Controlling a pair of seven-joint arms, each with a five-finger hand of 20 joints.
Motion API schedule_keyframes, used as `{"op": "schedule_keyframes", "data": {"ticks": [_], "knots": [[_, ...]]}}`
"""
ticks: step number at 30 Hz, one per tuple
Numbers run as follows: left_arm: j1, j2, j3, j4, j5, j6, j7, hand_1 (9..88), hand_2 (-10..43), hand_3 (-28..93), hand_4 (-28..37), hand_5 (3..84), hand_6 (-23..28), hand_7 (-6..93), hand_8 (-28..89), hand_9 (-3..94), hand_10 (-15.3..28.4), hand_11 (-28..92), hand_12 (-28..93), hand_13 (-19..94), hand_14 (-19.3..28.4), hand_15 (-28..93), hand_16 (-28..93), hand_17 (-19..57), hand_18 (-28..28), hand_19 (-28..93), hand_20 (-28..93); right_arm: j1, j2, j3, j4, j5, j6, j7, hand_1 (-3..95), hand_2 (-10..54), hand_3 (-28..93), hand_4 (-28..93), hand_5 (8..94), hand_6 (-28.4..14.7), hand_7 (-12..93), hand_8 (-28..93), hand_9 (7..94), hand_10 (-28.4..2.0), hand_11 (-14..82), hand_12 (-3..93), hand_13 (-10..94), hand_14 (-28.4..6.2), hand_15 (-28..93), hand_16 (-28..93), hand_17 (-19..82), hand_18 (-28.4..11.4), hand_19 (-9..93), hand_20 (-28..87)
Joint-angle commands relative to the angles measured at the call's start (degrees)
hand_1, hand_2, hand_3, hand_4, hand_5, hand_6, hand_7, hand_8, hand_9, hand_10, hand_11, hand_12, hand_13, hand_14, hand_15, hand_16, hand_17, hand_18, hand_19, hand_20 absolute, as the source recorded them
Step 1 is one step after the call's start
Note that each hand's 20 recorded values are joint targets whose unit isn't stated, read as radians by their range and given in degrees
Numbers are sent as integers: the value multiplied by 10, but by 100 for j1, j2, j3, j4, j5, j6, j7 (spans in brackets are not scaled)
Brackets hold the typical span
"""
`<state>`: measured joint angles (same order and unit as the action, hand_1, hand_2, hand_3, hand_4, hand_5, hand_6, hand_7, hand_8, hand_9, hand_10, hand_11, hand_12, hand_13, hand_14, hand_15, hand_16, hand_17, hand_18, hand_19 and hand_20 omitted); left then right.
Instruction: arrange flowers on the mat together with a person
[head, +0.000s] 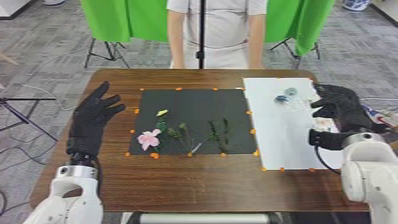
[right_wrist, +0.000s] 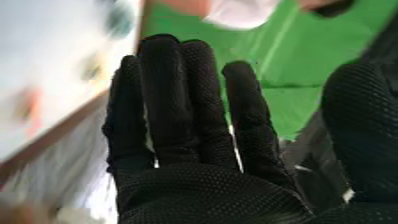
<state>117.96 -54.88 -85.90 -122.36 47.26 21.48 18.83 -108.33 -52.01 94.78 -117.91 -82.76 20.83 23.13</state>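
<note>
Now, blue flowers (head: 282, 99) are lying left of the right hand (head: 345, 111) (the nearer one), its straight fingers standing slightly apart.

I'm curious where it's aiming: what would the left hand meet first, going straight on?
The left hand would probably meet the black stand beyond the table's far edge, though the hand's height is unclear.

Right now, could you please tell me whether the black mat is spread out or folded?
Spread out: the black mat lies flat as a rectangle on the wooden table, with the pink flower on it.
</note>
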Motion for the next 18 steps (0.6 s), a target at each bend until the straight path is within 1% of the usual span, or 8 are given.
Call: {"op": "schedule_keyframes", "data": {"ticks": [1,3,4,8,9,12,15,18], "knots": [[87,-17,-23,-31,-4,39,-12,228,64,798,-283,353,49,89,-78,383,178,235,94,286,258,504,-85,-86,233,458,151,226,404,-119,493,-1230,-337,1017,276,-21,758,-249,468,0,206,-129,576,-166,479,188,598,-132,713,112,232,-225,740,236],[84,-36,-29,-29,11,24,-38,228,64,798,-283,354,49,89,-79,383,178,235,95,286,258,504,-85,-86,233,459,152,342,471,-271,661,-1632,-390,1209,288,-30,761,-247,469,0,211,-132,579,-165,479,187,601,-130,710,110,237,-225,746,228],[92,-46,-36,-33,17,11,-54,228,64,798,-283,354,50,89,-79,383,178,235,95,286,258,504,-85,-86,233,458,151,408,519,-353,749,-1883,-529,1329,295,-36,762,-247,469,2,213,-133,579,-165,479,187,602,-130,709,110,240,-225,749,224],[91,-43,-28,-36,21,23,-30,227,64,798,-283,353,49,89,-79,383,178,236,96,286,258,504,-84,-86,233,459,151,620,622,-644,1034,-2654,-922,1609,317,-53,762,-246,468,9,218,-136,584,-162,475,183,612,-125,698,107,249,-224,757,209],[77,-36,-19,-28,12,31,-4,227,64,799,-283,353,49,90,-79,383,178,237,96,286,258,504,-84,-86,234,458,151,682,656,-742,1109,-2885,-988,1643,321,-56,760,-246,469,10,219,-137,585,-162,474,182,613,-125,697,108,251,-224,758,205],[80,-42,-32,-28,2,42,5,227,64,799,-283,353,49,90,-79,383,178,238,95,286,258,504,-84,-86,234,459,152,960,737,-1132,1376,-3338,-1013,1804,339,-65,760,-241,479,14,227,-140,595,-160,461,177,623,-119,679,106,256,-224,763,191],[48,-40,-15,-10,-6,33,27,227,64,799,-283,353,49,90,-79,383,178,239,95,287,258,504,-85,-86,234,459,151,1257,747,-1403,1509,-3508,-1151,1993,349,-66,760,-237,487,11,227,-142,627,-153,424,169,649,-113,647,104,265,-224,772,173],[47,-43,-20,-14,-18,56,45,228,64,799,-283,352,49,90,-79,383,179,239,95,287,258,504,-84,-86,234,459,151,1426,801,-1622,1683,-3871,-1238,1972,351,-70,762,-235,489,11,225,-140,636,-153,411,172,662,-111,634,110,270,-224,777,163]]}}
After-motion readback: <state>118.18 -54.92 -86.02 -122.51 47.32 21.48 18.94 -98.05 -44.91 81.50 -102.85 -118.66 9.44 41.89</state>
